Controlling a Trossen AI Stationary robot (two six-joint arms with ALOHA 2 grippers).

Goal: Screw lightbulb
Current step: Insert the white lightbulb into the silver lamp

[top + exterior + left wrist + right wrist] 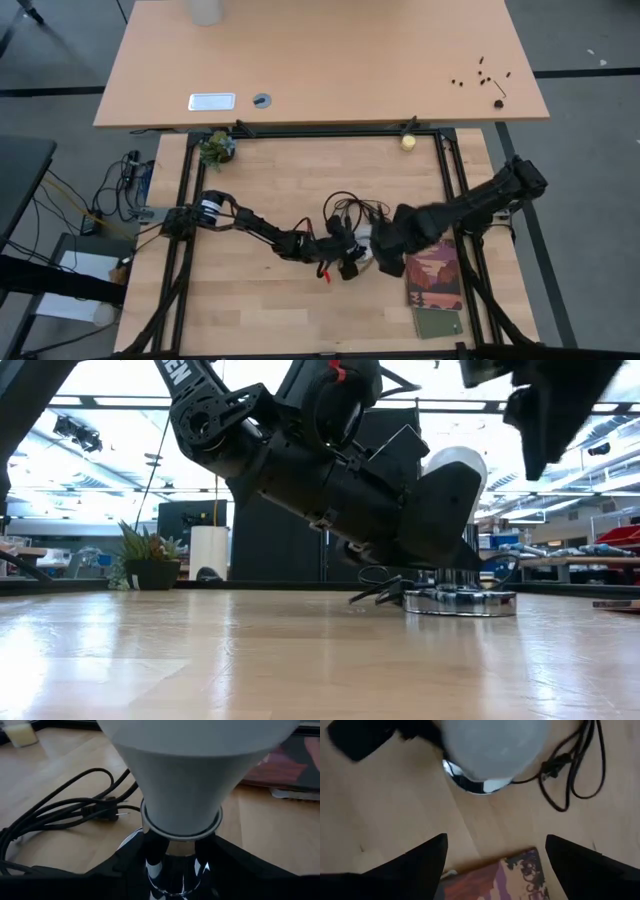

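Observation:
The white lightbulb [182, 780] stands upright with its narrow end in the chrome socket [460, 601] at the table's middle. It also shows in the high view as a small white shape [366, 243]. My left gripper [172, 882] reaches in from the table's left and is shut on the socket just under the bulb. My right gripper [495, 865] hangs open above the bulb [490, 742], toward its right side. Its fingers point down and nothing is between them. In the low view, my right gripper [540, 420] shows blurred at the top. My left gripper pinches the socket's chrome neck [165, 865] between its two fingers, directly below the bulb's collar. The fingers come from the table's left, slanting slightly down. The socket's round base [462, 603] rests flat on the table and the bulb stands upright on it.
The socket's black cord [60, 805] lies in loops on the table behind and beside the socket. A picture booklet [433, 275] and a small green one [438, 323] lie to the right. A small glass with something pale yellow in it and a small plant [216, 148] sit at the far edge.

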